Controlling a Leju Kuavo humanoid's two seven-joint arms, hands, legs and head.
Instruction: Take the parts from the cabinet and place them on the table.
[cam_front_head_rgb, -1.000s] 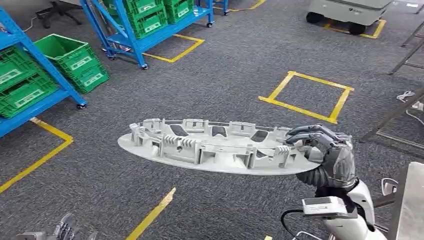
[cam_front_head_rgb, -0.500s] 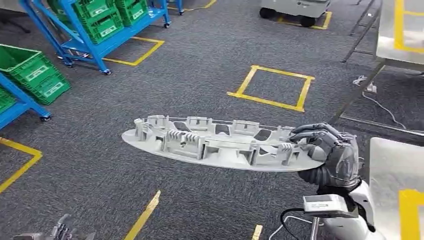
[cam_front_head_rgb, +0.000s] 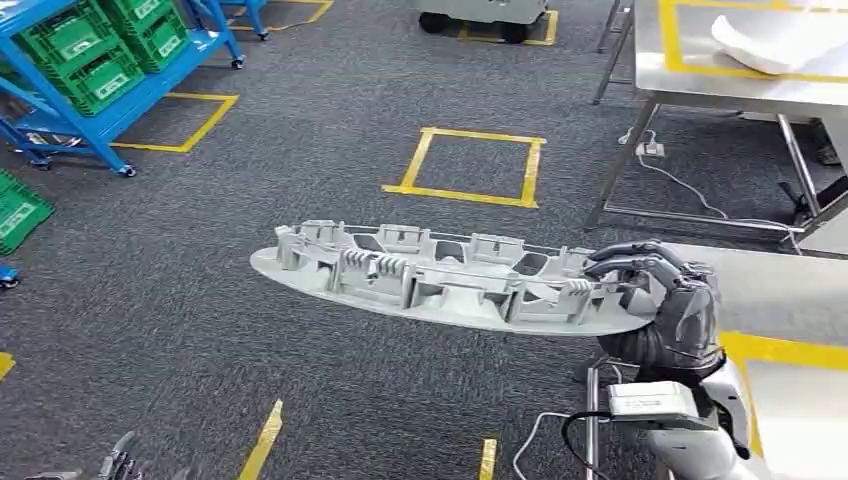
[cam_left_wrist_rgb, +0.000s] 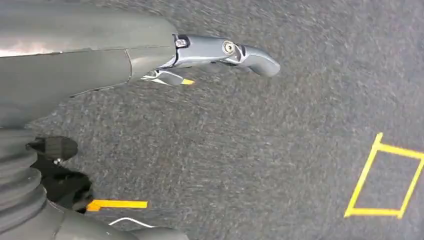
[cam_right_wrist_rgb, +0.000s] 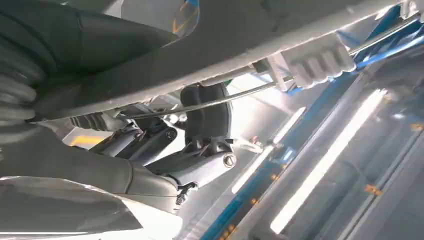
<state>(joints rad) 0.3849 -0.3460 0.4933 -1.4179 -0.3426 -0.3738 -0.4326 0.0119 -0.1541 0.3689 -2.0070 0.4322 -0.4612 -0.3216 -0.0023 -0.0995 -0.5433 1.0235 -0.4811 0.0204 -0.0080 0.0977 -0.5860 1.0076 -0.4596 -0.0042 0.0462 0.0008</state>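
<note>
A long grey oval part (cam_front_head_rgb: 430, 285) with ribbed clips along its top hangs level over the carpet in the head view. My right hand (cam_front_head_rgb: 660, 300) grips its right end, fingers curled over the rim. In the right wrist view the part's underside (cam_right_wrist_rgb: 260, 30) runs across close to the camera, with my fingers (cam_right_wrist_rgb: 200, 150) wrapped against it. A steel table (cam_front_head_rgb: 790, 290) with yellow tape lies just to the right of that hand. My left hand (cam_front_head_rgb: 120, 465) hangs low at the bottom left; in the left wrist view its fingers (cam_left_wrist_rgb: 225, 50) stretch over bare carpet and hold nothing.
A second steel table (cam_front_head_rgb: 700, 75) at the back right carries a white part (cam_front_head_rgb: 770, 45). Blue racks with green crates (cam_front_head_rgb: 90, 50) stand at the back left. A yellow taped square (cam_front_head_rgb: 465, 165) marks the carpet ahead, and a wheeled cart (cam_front_head_rgb: 480, 15) stands at the far edge.
The camera has turned right: racks and floor marks slide left, and the steel tables come in on the right. The part stays level in my right hand.
</note>
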